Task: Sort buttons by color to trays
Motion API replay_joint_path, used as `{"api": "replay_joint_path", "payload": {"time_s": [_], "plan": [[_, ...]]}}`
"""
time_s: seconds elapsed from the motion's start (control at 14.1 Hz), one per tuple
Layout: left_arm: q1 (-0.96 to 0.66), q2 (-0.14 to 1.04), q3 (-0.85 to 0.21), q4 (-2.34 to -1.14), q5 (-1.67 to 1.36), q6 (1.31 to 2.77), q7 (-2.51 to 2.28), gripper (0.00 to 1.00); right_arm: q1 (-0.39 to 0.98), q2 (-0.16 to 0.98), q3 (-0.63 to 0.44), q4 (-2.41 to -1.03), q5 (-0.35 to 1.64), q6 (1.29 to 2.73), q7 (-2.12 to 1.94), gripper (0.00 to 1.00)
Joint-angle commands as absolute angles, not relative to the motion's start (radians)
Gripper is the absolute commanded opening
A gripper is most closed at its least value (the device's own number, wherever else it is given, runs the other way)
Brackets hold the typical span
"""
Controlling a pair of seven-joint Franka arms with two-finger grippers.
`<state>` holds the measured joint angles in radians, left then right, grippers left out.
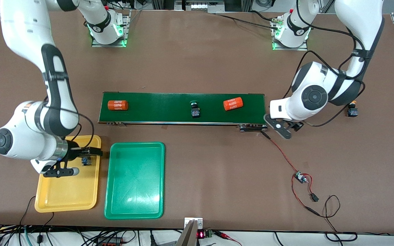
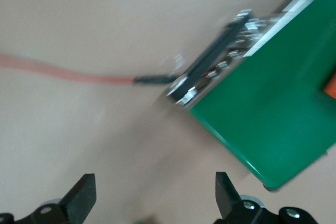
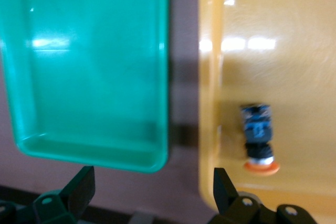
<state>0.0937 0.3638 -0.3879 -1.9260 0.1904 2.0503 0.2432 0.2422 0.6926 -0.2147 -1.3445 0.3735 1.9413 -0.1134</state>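
A yellow-orange-capped button (image 3: 258, 137) lies on its side in the yellow tray (image 1: 67, 194), close to the rim that faces the green tray (image 1: 135, 180). My right gripper (image 3: 152, 190) hovers open over that rim with nothing between its fingers; in the front view the button (image 1: 86, 161) sits just below the hand. A green-capped button (image 1: 195, 109) rides on the dark-green belt (image 1: 183, 102). Another yellow-orange button (image 1: 353, 111) lies on the table by the left arm. My left gripper (image 2: 154, 198) hangs open and empty over bare table at the belt's end.
Two orange cylinders (image 1: 117, 105) (image 1: 233, 103) lie on the belt. A red wire (image 1: 280, 153) runs from the belt's motor bracket (image 2: 210, 72) to a small board (image 1: 299, 177) toward the front camera. Cables hang along the table's front edge.
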Motion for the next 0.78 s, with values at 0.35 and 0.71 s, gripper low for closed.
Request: {"api": "replay_joint_path", "payload": {"time_s": [0.35,0.71], "plan": [[0.029,0.276,-0.154,-2.160,0.202,2.031,-0.100,1.00,0.474,0.479,-0.215,-1.489,0.249,1.887,0.289,1.00],[0.029,0.204,-0.143,-2.328,0.202,2.123,-0.097,1.00,0.667,0.488,-0.212,-1.509,0.215,1.901,0.581,1.00]]}}
